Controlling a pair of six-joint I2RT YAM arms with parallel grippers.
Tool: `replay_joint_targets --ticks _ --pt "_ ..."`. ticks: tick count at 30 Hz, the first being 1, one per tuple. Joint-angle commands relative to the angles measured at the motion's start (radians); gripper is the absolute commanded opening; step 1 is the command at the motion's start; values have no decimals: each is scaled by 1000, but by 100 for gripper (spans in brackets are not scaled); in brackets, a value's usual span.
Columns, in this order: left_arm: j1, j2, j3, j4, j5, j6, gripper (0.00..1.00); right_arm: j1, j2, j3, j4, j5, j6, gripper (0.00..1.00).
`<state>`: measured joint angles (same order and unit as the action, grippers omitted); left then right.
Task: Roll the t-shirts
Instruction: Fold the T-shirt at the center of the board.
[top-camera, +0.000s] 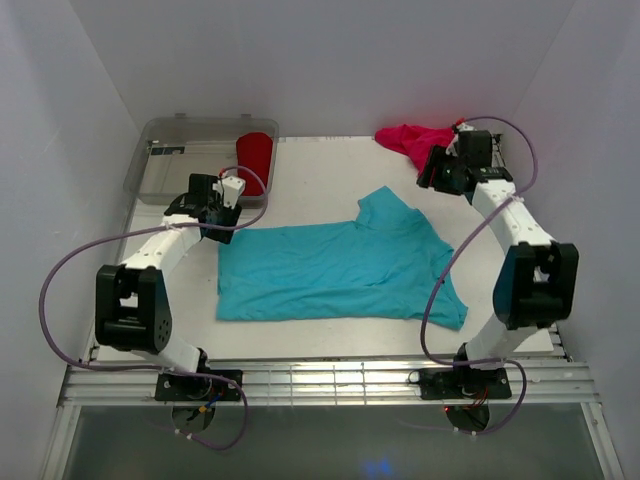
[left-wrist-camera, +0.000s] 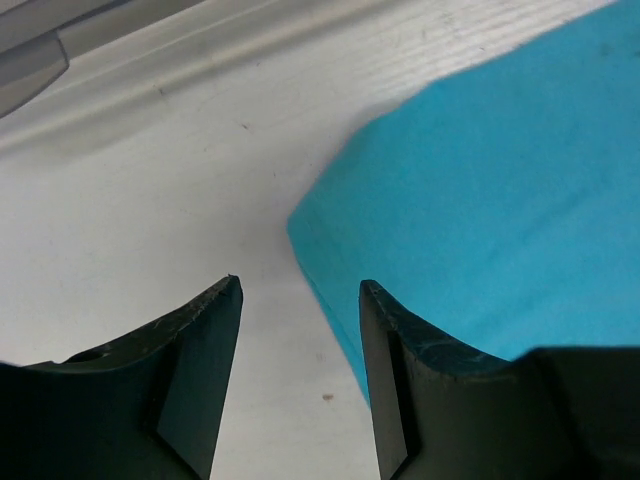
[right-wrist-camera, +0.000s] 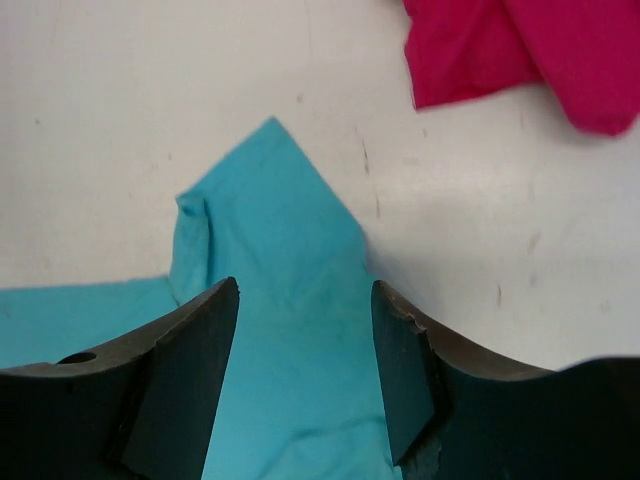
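**Turquoise t-shirt spread flat, both sets of jaws parted and empty**

Turquoise-blue short-sleeved cloth t-shirt (top-camera: 330, 270) is laid out across the middle of the white worktop (top-camera: 320, 170), with its hem to the left and its sleeves to the right. The left jaws are held apart just above the far-left hem corner (left-wrist-camera: 312, 230), and nothing is gripped between them. The right jaws are likewise parted and empty, poised over the far sleeve (right-wrist-camera: 270, 230). Neither pair is seen to touch the cloth.

For a tidy roll, the protruding sleeves are probably best folded in over the body first, so that a straight-sided strip is formed. A small pucker at the far sleeve's edge should be smoothed out before then. Level grips and even tension from both sides are advised, so that the roll is not skewed.

One container is in view: a clear plastic bin (top-camera: 160, 165) at the far-left corner. A compact red cloth t-shirt (top-camera: 255, 155) is held at its right end. The crumpled magenta-pink cloth t-shirt (top-camera: 410, 140) is left loose on the worktop at the far-right corner, in no container.
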<state>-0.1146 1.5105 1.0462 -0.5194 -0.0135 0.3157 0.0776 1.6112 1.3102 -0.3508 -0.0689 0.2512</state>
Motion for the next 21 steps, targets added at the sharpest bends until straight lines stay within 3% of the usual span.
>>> replay_joint_targets --ticks 1,6,13,21 --pt "7 89 18 119 -94 -44 61 20 180 177 -14 -74 -26 62" --pt "23 146 29 185 -82 -70 54 63 434 412 -31 -71 -41 61" --pt "41 192 15 231 -74 -80 52 108 690 632 -125 -51 -56 61" --pt "46 177 -40 222 144 -49 55 133 727 552 -102 7 -76 61"
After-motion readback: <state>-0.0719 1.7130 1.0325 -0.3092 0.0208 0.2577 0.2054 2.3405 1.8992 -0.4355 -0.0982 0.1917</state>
